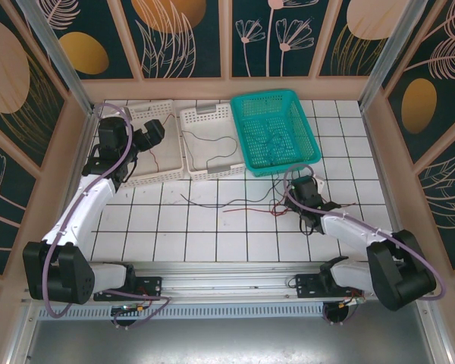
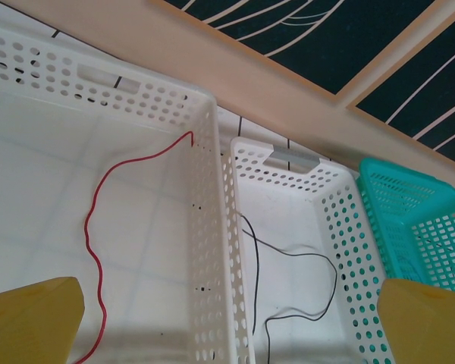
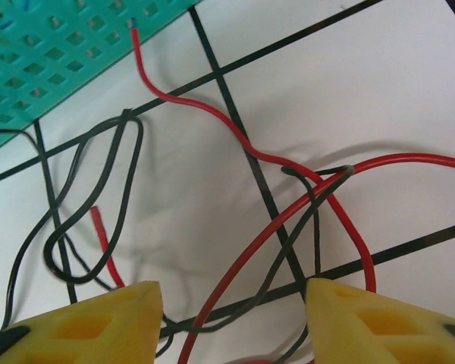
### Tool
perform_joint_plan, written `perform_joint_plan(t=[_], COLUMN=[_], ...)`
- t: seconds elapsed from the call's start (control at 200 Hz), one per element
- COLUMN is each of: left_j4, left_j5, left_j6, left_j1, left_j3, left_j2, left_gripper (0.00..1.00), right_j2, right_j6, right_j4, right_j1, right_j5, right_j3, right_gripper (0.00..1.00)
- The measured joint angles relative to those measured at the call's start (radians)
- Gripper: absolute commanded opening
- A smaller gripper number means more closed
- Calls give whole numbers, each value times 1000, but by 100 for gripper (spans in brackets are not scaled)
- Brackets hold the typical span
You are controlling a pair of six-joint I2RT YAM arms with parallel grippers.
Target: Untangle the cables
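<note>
**Cables awaiting sorting:** The right gripper (image 3: 229, 292), its yellow fingers standing apart and empty, is hovering low over a knot of hair-thin red and black cables (image 3: 288, 189). The knot is lying on the white tiled table (image 1: 212, 243), just off the near rim of the teal plastic mesh basket (image 1: 277, 102) at the table's far edge. The left gripper (image 2: 229, 288), likewise spread and holding nothing, is hanging above two white perforated baskets (image 2: 208, 227) toward the far left corner, where a loose red wire (image 2: 91, 220) and a black wire (image 2: 330, 265) are lying apart, one per basket. The strands are looking light, limp and slippery, and likely to drag their neighbours when pulled. A pinch on one free end, such as the red tip (image 3: 134, 34) beside the teal rim, is appearing the safest hold.
</note>
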Motion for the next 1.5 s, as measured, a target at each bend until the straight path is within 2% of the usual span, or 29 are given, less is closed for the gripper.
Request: perform_joint_plan(t=[0.105,0.27,0.48,0.646,0.781,1.041,1.156,1.321,1.501], left_j4=[0,0,0,0,14,45,76,188,277], left_j5=[0,0,0,4,43,140,193,256,287], left_j6=[0,0,0,1,-1,-11,-44,-129,-187], left_j1=[0,0,0,-1,-16,-137,-159,-200,-349], left_j3=[0,0,0,0,-3,-6,-28,-191,-338], left_j2=[0,0,0,0,-2,-52,-109,-244,-269], left_gripper=[99,98,98,99,98,98,98,97,96], right_j2=[15,22,4,-143,-253,-280,-279,-278,-253], right_j6=[-3,-9,-31,-50,-74,-114,-126,-125,-105], right_j4=[29,64,84,68,42,11,7,10,24], right_j1=[-13,-35,-55,-55,-50,-22,-18,-13,1], right_j5=[-7,-19,-63,-111,-165,-357,-425,-503,-563], right_j3=[1,10,23,40,124,327,392,454,461], right_gripper=[21,0,0,0,0,0,0,0,0])
